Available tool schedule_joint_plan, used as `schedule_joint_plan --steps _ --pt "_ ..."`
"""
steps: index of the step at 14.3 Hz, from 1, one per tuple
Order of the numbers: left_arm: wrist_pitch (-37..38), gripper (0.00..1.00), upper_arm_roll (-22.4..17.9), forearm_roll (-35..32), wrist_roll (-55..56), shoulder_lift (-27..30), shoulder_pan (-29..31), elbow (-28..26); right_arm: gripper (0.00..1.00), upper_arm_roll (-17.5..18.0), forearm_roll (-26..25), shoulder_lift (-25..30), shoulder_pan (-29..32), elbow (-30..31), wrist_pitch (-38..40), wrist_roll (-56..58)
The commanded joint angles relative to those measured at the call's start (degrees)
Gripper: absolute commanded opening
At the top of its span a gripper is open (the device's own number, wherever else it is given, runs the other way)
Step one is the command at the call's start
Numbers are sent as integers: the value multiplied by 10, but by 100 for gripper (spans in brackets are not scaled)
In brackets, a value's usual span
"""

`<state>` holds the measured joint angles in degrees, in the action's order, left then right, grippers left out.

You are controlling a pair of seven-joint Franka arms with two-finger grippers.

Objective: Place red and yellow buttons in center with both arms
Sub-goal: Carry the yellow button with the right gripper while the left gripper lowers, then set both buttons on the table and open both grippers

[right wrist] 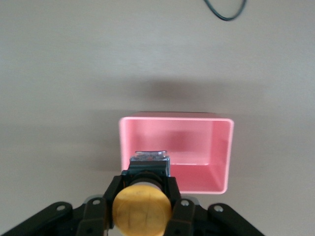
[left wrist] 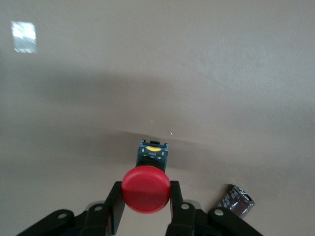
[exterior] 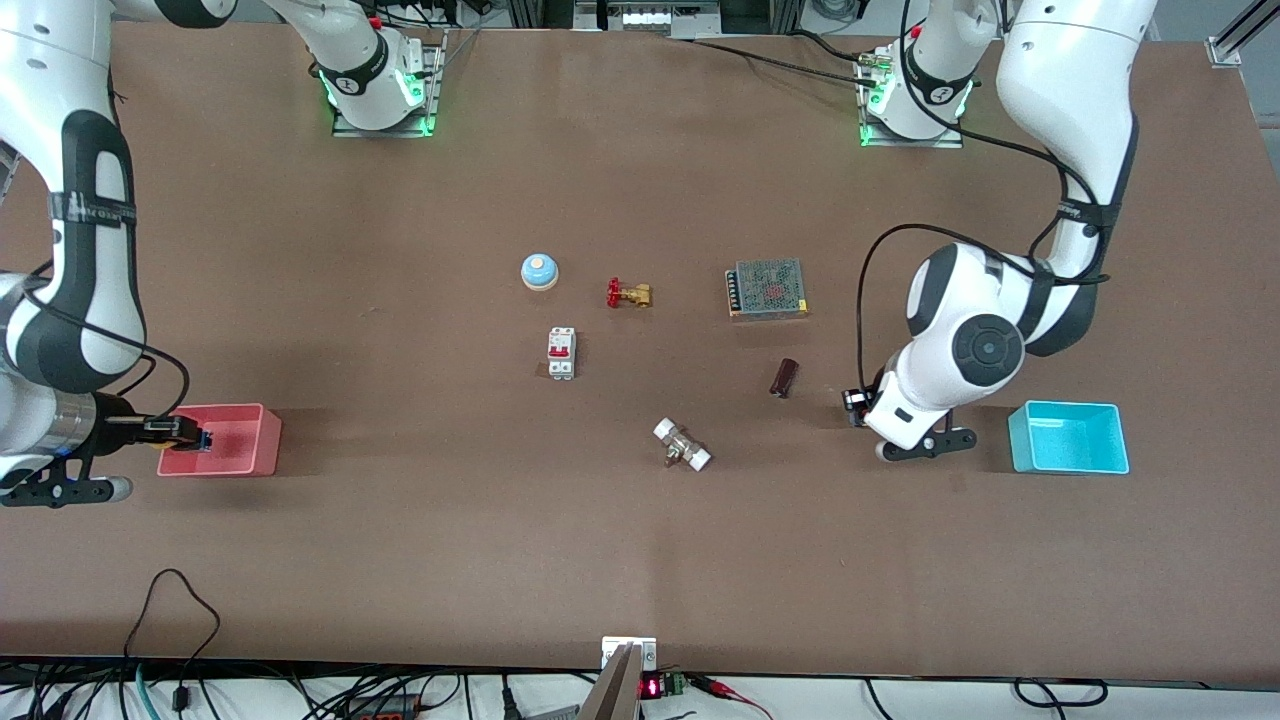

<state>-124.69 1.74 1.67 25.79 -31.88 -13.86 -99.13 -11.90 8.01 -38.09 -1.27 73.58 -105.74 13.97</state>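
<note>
My left gripper [exterior: 853, 402] is shut on the red button [left wrist: 146, 189], with the jaws closed on either side of its round cap and its dark body pointing down at the bare brown table. It hangs over the table between a dark capacitor [exterior: 784, 377] and the cyan tray [exterior: 1068, 463]. My right gripper [exterior: 195, 437] is shut on the orange-yellow button [right wrist: 141, 210], gripped just below its cap. It hangs over the rim of the pink tray [exterior: 215, 467] at the right arm's end; the tray [right wrist: 174, 118] looks empty inside.
In mid-table are a blue dome bell [exterior: 539, 270], a brass valve with red handle [exterior: 628, 293], a white circuit breaker [exterior: 561, 353], a metal mesh box [exterior: 767, 288] and a white-ended fitting [exterior: 682, 445]. The capacitor also shows in the left wrist view [left wrist: 236, 201].
</note>
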Motion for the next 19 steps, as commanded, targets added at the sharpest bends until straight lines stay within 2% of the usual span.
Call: schedule_joint_plan --steps 1,3,5,6,7,9,10,12,13,14,19 --pt "-10 23 -5 11 12 -3 -13 -7 22 6 6 1 -46 11 9 -51" --pt "-10 27 -5 11 12 -7 -18 -7 17 11 6 0 -96 16 7 -121" --pt "-10 42 -5 10 12 -8 -18 -7 16 12 6 -3 -140 17 3 -166" --pt "-10 57 -5 10 12 -8 -17 -6 15 12 7 -9 -162 17 0 -171" --pt "-10 68 -5 10 11 -8 -17 -4 15 13 10 -16 -174 17 -3 -180" --pt "-7 81 -5 10 11 -4 -15 1 15 13 66 -28 -191 28 -7 -192" --pt "-6 85 -6 10 6 1 -12 2 15 13 82 -33 -196 34 -13 -192" --pt "-5 90 -9 10 1 20 -2 3 15 12 83 -47 -216 38 -24 -193" --pt "-1 97 -9 6 -4 33 4 2 15 12 83 -50 -222 45 -37 -196" --pt "2 100 -12 5 -17 45 6 1 15 12 83 -52 -227 54 -51 -200" --pt "58 100 -15 -2 -88 111 51 1 15 11 76 -60 -256 95 -114 -243"
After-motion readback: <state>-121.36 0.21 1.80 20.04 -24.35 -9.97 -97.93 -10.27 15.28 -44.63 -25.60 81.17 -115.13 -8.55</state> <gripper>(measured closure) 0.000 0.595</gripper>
